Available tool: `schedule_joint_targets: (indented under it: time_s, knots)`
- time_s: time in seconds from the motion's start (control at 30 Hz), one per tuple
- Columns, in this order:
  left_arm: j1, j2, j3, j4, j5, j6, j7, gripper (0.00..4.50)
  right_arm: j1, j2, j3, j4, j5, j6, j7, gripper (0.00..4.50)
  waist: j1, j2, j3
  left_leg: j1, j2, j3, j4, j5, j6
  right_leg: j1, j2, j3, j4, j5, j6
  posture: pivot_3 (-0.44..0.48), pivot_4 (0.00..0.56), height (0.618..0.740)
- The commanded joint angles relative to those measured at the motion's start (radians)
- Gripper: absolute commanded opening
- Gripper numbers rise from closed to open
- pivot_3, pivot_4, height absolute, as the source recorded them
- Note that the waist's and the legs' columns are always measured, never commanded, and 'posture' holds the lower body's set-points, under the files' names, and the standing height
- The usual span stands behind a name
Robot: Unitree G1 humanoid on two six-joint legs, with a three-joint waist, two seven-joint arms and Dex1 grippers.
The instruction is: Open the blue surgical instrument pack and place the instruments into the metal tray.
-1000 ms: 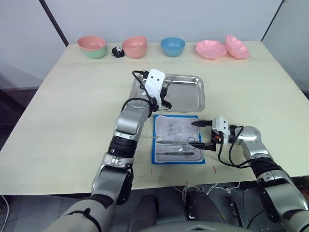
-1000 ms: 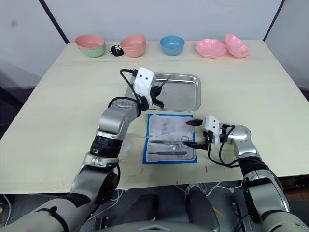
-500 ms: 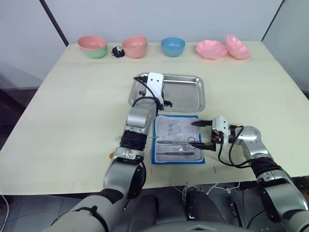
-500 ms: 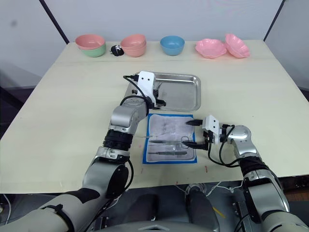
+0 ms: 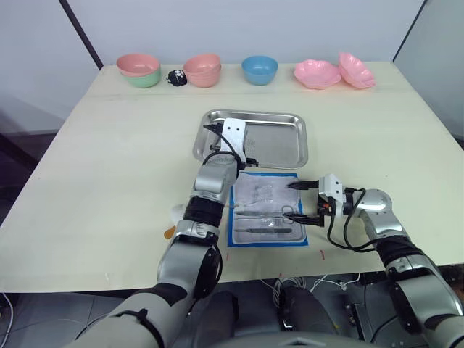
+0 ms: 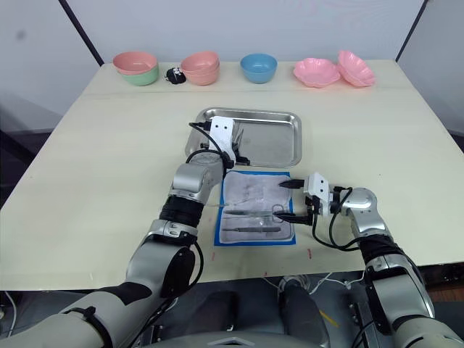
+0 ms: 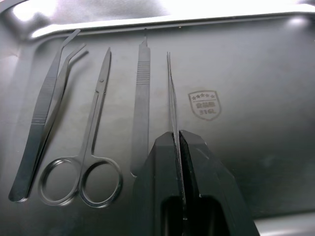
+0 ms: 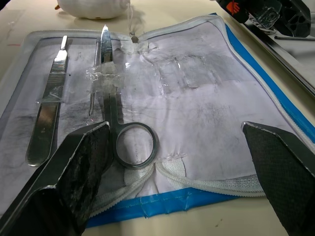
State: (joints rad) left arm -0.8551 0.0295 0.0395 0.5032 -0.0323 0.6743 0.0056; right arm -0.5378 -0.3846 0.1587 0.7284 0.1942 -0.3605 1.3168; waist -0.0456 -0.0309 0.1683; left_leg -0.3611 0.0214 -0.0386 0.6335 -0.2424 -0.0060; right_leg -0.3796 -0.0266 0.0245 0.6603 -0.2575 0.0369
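The blue surgical instrument pack (image 5: pixel 267 241) lies open on the table, white lining up, just in front of the metal tray (image 5: pixel 281 143). Ring-handled scissors (image 8: pixel 116 123) and a flat slim tool (image 8: pixel 47 115) lie taped on the lining. My left gripper (image 7: pixel 177 140) is low over the tray, shut on a thin slim instrument (image 7: pixel 172 93) whose tip points along the tray floor. Tweezers (image 7: pixel 42 123), scissors (image 7: pixel 91 147) and a flat handle (image 7: pixel 141 108) lie in the tray beside it. At the pack's right edge my right gripper (image 5: pixel 293 201) is open, its fingers either side of the scissors' ring.
Along the far table edge stand stacked pink and green bowls (image 5: pixel 138 70), pink bowls (image 5: pixel 202 70), a blue bowl (image 5: pixel 259 69) and two pink dishes (image 5: pixel 317 73). A small black object (image 5: pixel 176 77) lies between the bowls. A white lump (image 5: pixel 176 212) sits left of the pack.
My left gripper has come down from above the tray's left part to just over the tray floor, still holding the thin instrument. The right gripper has not moved.
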Motion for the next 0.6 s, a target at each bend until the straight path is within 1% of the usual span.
schedule_joint_targets:
  time_s: [0.03,0.13,0.17,0.2,0.23,0.27,0.33,0.53,0.6]
  knots:
    - [-0.020,0.000,0.014,-0.002,-0.004,-0.026,0.011,0.32,0.052,0.005,0.076,0.068,-0.104,0.018,-0.010,4.50,0.000,0.000,0.000,0.000,0.000,0.000,0.000,0.000,0.000,0.000,0.000,0.000,0.000,0.000,0.000,0.000,0.150,0.740]
    - [-0.019,-0.001,0.017,-0.002,-0.005,-0.027,0.012,1.38,0.049,0.005,0.076,0.071,-0.104,0.018,-0.010,4.50,0.000,0.000,0.000,0.000,0.000,0.000,0.000,0.000,0.000,0.000,0.000,0.000,0.000,0.000,0.000,0.000,0.150,0.740]
    - [-0.018,-0.001,0.015,-0.006,-0.003,-0.025,0.013,1.54,0.049,0.005,0.077,0.071,-0.104,0.018,-0.010,4.50,0.000,0.000,0.000,0.000,0.000,0.000,0.000,0.000,0.000,0.000,0.000,0.000,0.000,0.000,0.000,0.000,0.150,0.740]
    - [-0.017,-0.001,0.012,-0.008,0.000,-0.025,0.015,2.24,0.048,0.006,0.077,0.072,-0.105,0.017,-0.010,4.50,0.000,0.000,0.000,0.000,0.000,0.000,0.000,0.000,0.000,0.000,0.000,0.000,0.000,0.000,0.000,0.000,0.150,0.740]
    - [-0.016,-0.001,0.009,-0.011,0.002,-0.024,0.016,2.43,0.047,0.007,0.077,0.073,-0.105,0.016,-0.010,4.50,0.000,0.000,0.000,0.000,0.000,0.000,0.000,0.000,0.000,0.000,0.000,0.000,0.000,0.000,0.000,0.000,0.150,0.740]
    - [-0.016,-0.001,0.008,-0.012,0.002,-0.024,0.016,2.79,0.045,0.007,0.077,0.075,-0.106,0.016,-0.010,4.50,0.000,0.000,0.000,0.000,0.000,0.000,0.000,0.000,0.000,0.000,0.000,0.000,0.000,0.000,0.000,0.000,0.150,0.740]
    - [-0.013,-0.001,0.000,-0.031,0.004,-0.021,0.011,3.74,0.043,0.009,0.078,0.077,-0.106,0.015,-0.011,4.50,0.000,0.000,0.000,0.000,0.000,0.000,0.000,0.000,0.000,0.000,0.000,0.000,0.000,0.000,0.000,0.000,0.150,0.740]
    - [-0.003,0.008,-0.019,-0.111,-0.006,-0.022,-0.034,3.74,0.039,0.012,0.077,0.083,-0.107,0.012,-0.012,4.50,0.000,0.000,0.000,0.000,0.000,0.000,0.000,0.000,0.000,0.000,0.000,0.000,0.000,0.000,0.000,0.000,0.150,0.740]
    - [0.009,0.027,-0.039,-0.146,-0.006,-0.026,-0.078,3.74,0.038,0.013,0.077,0.083,-0.106,0.012,-0.013,4.50,-0.001,0.000,0.000,0.000,0.000,0.000,0.000,0.000,0.000,0.000,0.000,0.000,0.000,0.000,0.000,0.000,0.150,0.740]
